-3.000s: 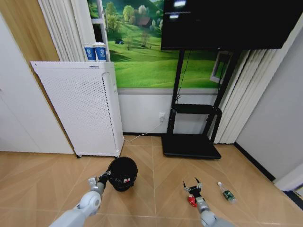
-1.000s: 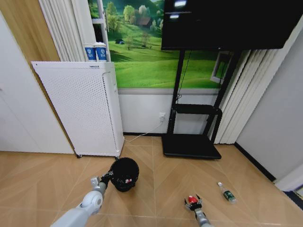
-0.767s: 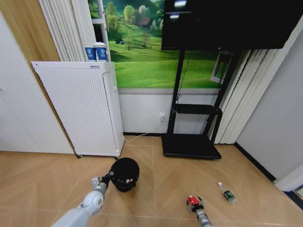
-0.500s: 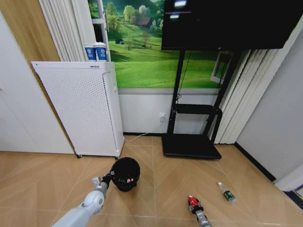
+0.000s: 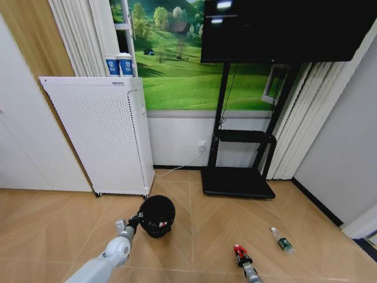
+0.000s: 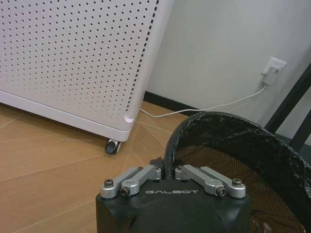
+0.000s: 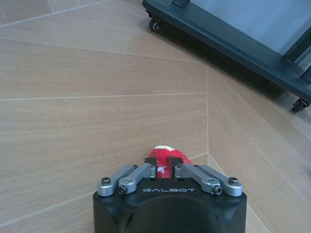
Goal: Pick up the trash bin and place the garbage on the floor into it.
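Left gripper (image 6: 167,171) marked GALBOT pinching round black bag-lined bin (image 6: 233,145) rim, right gripper (image 7: 165,170) clamping red wrapper (image 7: 163,156) over herringbone wood floor (image 7: 87,111), white perforated cabinet (image 6: 68,58) beyond.

The left gripper (image 6: 166,171) and right gripper (image 7: 165,168) share black housings lettered GALBOT, with silver screwed linkages; the left arm (image 5: 106,262) is pale grey.

The bag-lined black trash bin (image 5: 157,215) stands upright on the herringbone floor (image 5: 200,230), well apart from the small bottle (image 5: 281,240).
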Controlling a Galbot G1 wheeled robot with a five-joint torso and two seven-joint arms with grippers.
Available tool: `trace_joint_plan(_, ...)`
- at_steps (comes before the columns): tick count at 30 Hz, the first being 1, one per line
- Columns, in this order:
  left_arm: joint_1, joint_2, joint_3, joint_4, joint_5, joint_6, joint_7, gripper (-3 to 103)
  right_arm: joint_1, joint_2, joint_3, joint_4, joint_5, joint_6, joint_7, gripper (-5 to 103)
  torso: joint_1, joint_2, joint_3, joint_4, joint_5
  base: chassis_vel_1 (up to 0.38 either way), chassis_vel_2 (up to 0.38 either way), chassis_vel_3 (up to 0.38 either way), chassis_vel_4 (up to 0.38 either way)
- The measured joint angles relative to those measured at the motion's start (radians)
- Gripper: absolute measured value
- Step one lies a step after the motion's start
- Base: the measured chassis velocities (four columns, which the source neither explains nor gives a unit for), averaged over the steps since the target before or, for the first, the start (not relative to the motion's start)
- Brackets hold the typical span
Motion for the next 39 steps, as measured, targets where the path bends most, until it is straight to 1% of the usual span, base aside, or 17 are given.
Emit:
trace_joint_plan(2, -0.002, 0.000, 0.002, 0.001, -0.001, 0.000, 0.000, 7, -0.001, 0.000, 0.002, 0.000, 0.000, 0.002, -0.002, 12, 0.000, 0.000, 0.000, 0.0000, 0.0000, 0.000, 0.000, 0.000, 0.000)
trace_joint_plan(4, -0.007, -0.002, 0.005, 0.003, -0.003, 0.000, 0.000, 7, -0.002, -0.005, 0.006, 0.005, 0.001, 0.005, -0.004, 3, 0.000, 0.000, 0.000, -0.0002, 0.0002, 0.000, 0.000, 0.000, 0.000)
trace_joint_plan(5, -0.008, -0.004, 0.007, 0.004, -0.003, 0.000, 0.000, 7, -0.002, -0.009, 0.007, 0.009, 0.002, 0.007, -0.004, 1, 0.000, 0.000, 0.000, -0.0002, 0.0000, 0.000, 0.000, 0.000, 0.000)
trace_joint_plan(19, -0.005, -0.014, 0.011, 0.004, 0.004, 0.000, -0.004, 7, -0.013, -0.046, 0.017, 0.067, 0.019, 0.046, 0.013, 0, 0.000, 0.000, 0.000, -0.0001, 0.0000, 0.000, 0.000, 0.000, 0.000)
trace_joint_plan(22, 0.000, -0.017, 0.008, 0.004, 0.009, 0.000, -0.005, 7, -0.017, -0.063, 0.026, 0.089, 0.007, 0.079, 0.032, 0, 0.000, 0.000, 0.000, -0.0001, -0.0002, 0.000, 0.000, 0.000, 0.000)
trace_joint_plan(26, 0.000, -0.019, 0.006, 0.006, 0.010, -0.001, -0.006, 7, -0.018, -0.070, 0.038, 0.087, -0.026, 0.093, 0.035, 0, 0.000, 0.000, 0.000, -0.0001, -0.0004, 0.000, 0.000, 0.000, 0.000)
trace_joint_plan(27, 0.000, -0.019, 0.006, 0.006, 0.010, -0.001, -0.006, 7, -0.019, -0.070, 0.043, 0.086, -0.033, 0.096, 0.035, 5, 0.000, 0.000, 0.000, -0.0002, -0.0003, 0.000, 0.000, 0.000, 0.000)
trace_joint_plan(29, 0.000, -0.019, 0.006, 0.006, 0.010, -0.001, -0.007, 7, -0.019, -0.069, 0.045, 0.085, -0.034, 0.097, 0.035, 5, 0.000, 0.000, 0.000, -0.0003, -0.0002, 0.000, 0.000, 0.000, 0.000)
trace_joint_plan(30, -0.001, -0.019, 0.006, 0.005, 0.011, -0.001, -0.008, 7, -0.021, -0.069, 0.045, 0.087, -0.038, 0.098, 0.035, 16, 0.000, 0.000, 0.000, -0.0001, 0.0000, 0.000, 0.000, 0.000, 0.000)
trace_joint_plan(31, -0.001, -0.019, 0.005, 0.004, 0.012, -0.001, -0.010, 7, -0.023, -0.070, 0.045, 0.088, -0.044, 0.099, 0.035, 16, 0.000, 0.000, 0.000, -0.0002, -0.0001, 0.000, 0.000, 0.000, 0.000)
trace_joint_plan(32, 0.000, -0.019, 0.006, 0.003, 0.012, -0.001, -0.010, 7, -0.024, -0.070, 0.045, 0.088, -0.045, 0.100, 0.035, 21, 0.000, 0.000, 0.000, -0.0002, -0.0002, 0.000, 0.000, 0.000, 0.000)
trace_joint_plan(33, 0.000, -0.019, 0.006, 0.003, 0.012, -0.001, -0.010, 7, -0.024, -0.070, 0.045, 0.088, -0.045, 0.100, 0.035, 21, 0.000, 0.000, 0.000, -0.0002, -0.0002, 0.000, 0.000, 0.000, 0.000)
trace_joint_plan(34, 0.000, -0.018, 0.005, 0.001, 0.012, -0.001, -0.013, 7, -0.026, -0.068, 0.045, 0.088, -0.051, 0.104, 0.035, 32, 0.000, 0.000, 0.000, -0.0002, -0.0004, 0.000, 0.000, 0.000, 0.000)
trace_joint_plan(35, 0.000, -0.018, 0.005, 0.001, 0.012, -0.001, -0.013, 7, -0.026, -0.068, 0.045, 0.088, -0.051, 0.104, 0.035, 32, 0.000, 0.000, 0.000, -0.0002, -0.0004, 0.000, 0.000, 0.000, 0.000)
trace_joint_plan(36, 0.000, -0.015, 0.005, -0.003, 0.012, -0.001, -0.015, 7, -0.029, -0.067, 0.046, 0.089, -0.055, 0.106, 0.035, 37, 0.000, 0.000, 0.000, -0.0001, 0.0000, 0.000, 0.000, 0.000, 0.000)
trace_joint_plan(37, 0.000, -0.015, 0.005, -0.003, 0.012, -0.001, -0.015, 7, -0.029, -0.067, 0.046, 0.089, -0.055, 0.106, 0.035, 37, 0.000, 0.000, 0.000, -0.0001, 0.0000, 0.000, 0.000, 0.000, 0.000)
trace_joint_plan(39, -0.002, -0.009, 0.003, -0.007, 0.009, -0.001, -0.017, 7, -0.033, -0.073, 0.046, 0.081, -0.064, 0.107, 0.035, 48, 0.000, 0.000, 0.000, 0.0000, -0.0003, 0.000, 0.000, 0.000, 0.000)
